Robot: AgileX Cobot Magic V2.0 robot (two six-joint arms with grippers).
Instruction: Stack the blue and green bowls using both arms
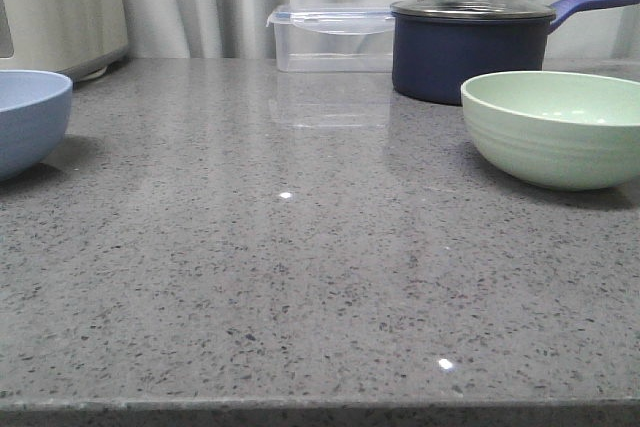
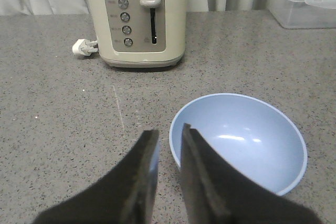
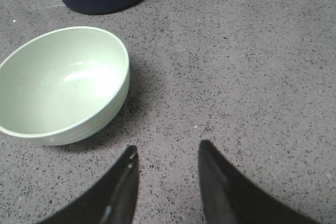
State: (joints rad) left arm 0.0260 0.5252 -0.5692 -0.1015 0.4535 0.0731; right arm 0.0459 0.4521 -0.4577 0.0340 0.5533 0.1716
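The blue bowl (image 1: 28,119) stands upright and empty at the table's far left, cut by the frame edge. In the left wrist view the blue bowl (image 2: 247,140) lies just beyond my left gripper (image 2: 169,132). Its jaws stand a narrow gap apart, one finger (image 2: 202,171) over the bowl's near rim, the other beside it, holding nothing. The green bowl (image 1: 555,127) stands upright and empty at the right. In the right wrist view the green bowl (image 3: 60,85) is ahead and to one side of my right gripper (image 3: 167,150), which is open and empty above bare countertop. Neither gripper shows in the front view.
A dark navy lidded saucepan (image 1: 470,42) stands just behind the green bowl. A clear plastic lidded box (image 1: 330,37) sits at the back centre. A cream toaster (image 2: 139,17) with its plug (image 2: 83,47) stands behind the blue bowl. The counter's front edge (image 1: 320,409) is near.
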